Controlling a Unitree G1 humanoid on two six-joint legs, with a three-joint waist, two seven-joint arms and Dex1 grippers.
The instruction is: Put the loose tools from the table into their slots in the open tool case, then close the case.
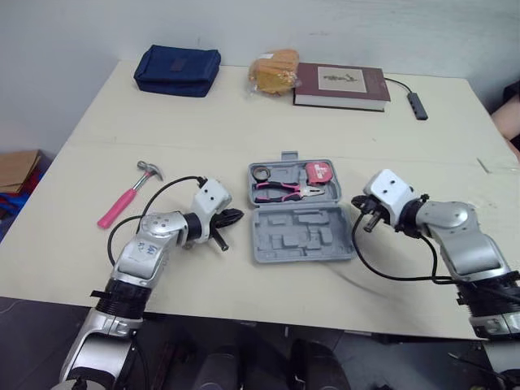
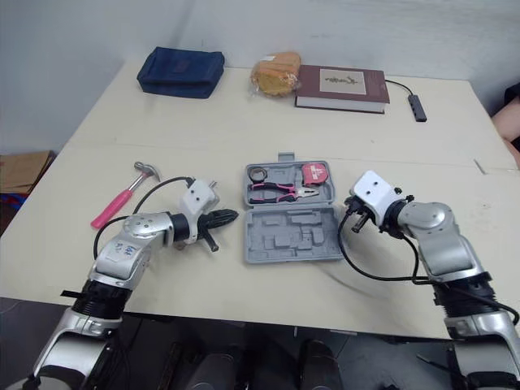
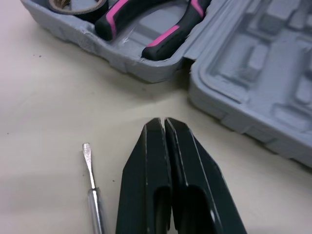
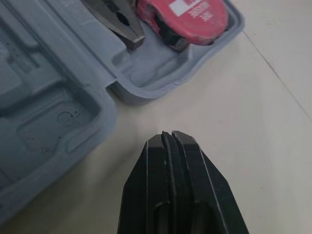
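The nearest loose item is the screwdriver (image 3: 89, 168), which lies flat on the counter (image 1: 244, 122) just beside the left tool (image 1: 236, 216). That tool is closed on nothing, its two black fingers (image 3: 146, 185) pressed together. In the left wrist view the screwdriver's bare shaft runs roughly parallel to those fingers. Its flat tip points the same way they do, toward the near side wall of the open tool case (image 1: 302, 236), and its handle end is out of frame, back toward the wrist. A grasp would therefore seem to call for the left tool to open, shift sideways over the shaft and close across it, not along it. The hammer (image 1: 122, 201) lies on the far side of the left tool from the case and well apart from it. Its long axis is diagonal, with the steel head away from the robot and angled toward the case, and the pink handle trailing toward the counter's left edge. The left arm is plainly the nearer one for both. The right tool (image 1: 360, 206) hangs just off the case's right wall, also closed and empty, pointing in at the case. The far half of the case already holds a roll of tape (image 1: 262, 174), the pliers (image 1: 284, 192) and a tape measure (image 1: 318, 172). The moulded near half is bare, and the lid cannot sensibly be shut until the two loose tools are seated.
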